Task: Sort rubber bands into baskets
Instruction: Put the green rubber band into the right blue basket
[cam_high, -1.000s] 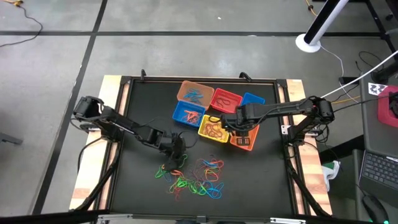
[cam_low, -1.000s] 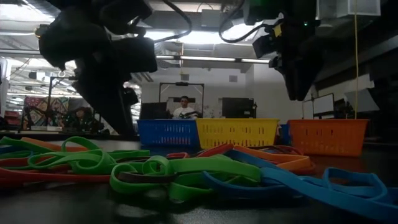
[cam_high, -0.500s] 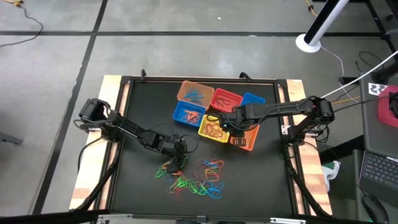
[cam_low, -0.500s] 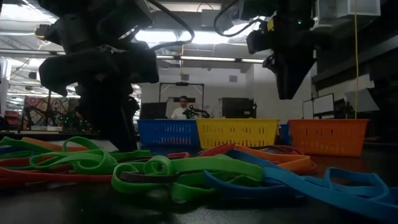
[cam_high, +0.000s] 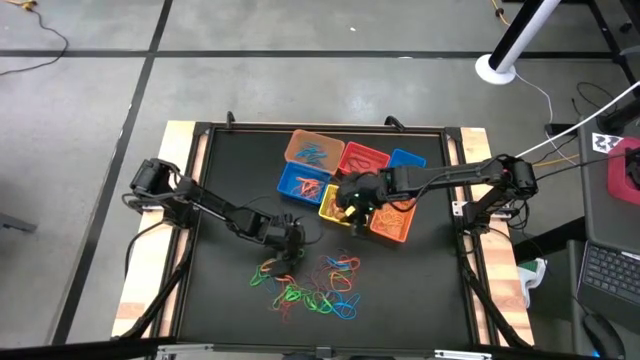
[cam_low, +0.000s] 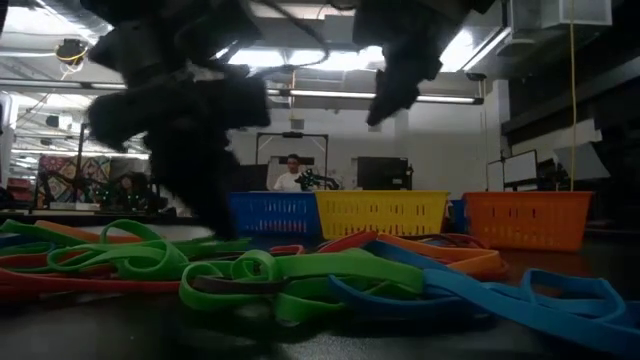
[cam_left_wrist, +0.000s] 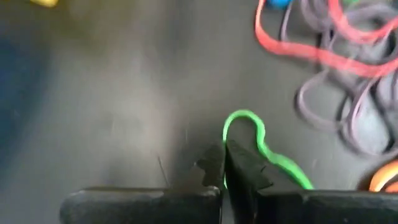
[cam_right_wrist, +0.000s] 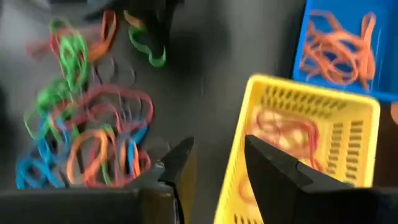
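Note:
Loose rubber bands (cam_high: 310, 285) in red, orange, green and blue lie heaped on the black mat near the front. My left gripper (cam_high: 291, 248) is down at the heap's far left edge, shut on a green rubber band (cam_left_wrist: 249, 127). Six baskets stand clustered at the back: tan-orange (cam_high: 314, 148), red (cam_high: 362, 160), blue (cam_high: 405, 160), blue (cam_high: 303, 182), yellow (cam_high: 340, 208), orange (cam_high: 392, 222). My right gripper (cam_right_wrist: 217, 152) hangs open above the yellow basket's (cam_right_wrist: 292, 137) near side, with nothing between its fingers. My left gripper pinches one strand of the green band (cam_left_wrist: 226, 134) between its two fingertips. The fingers slant down from the table's left. The rest of the loop (cam_left_wrist: 258, 134) curves out past the fingertips and lies slack on the mat.
Bare mat (cam_high: 225, 290) lies left of the heap and between heap and baskets. Raised black rails (cam_high: 180, 150) border the mat. In the low view a person (cam_low: 293, 175) sits in the room far behind the baskets.
My right gripper has swung toward the table's left, from over the orange basket to over the yellow one. My left gripper has edged a little toward the heap of bands.

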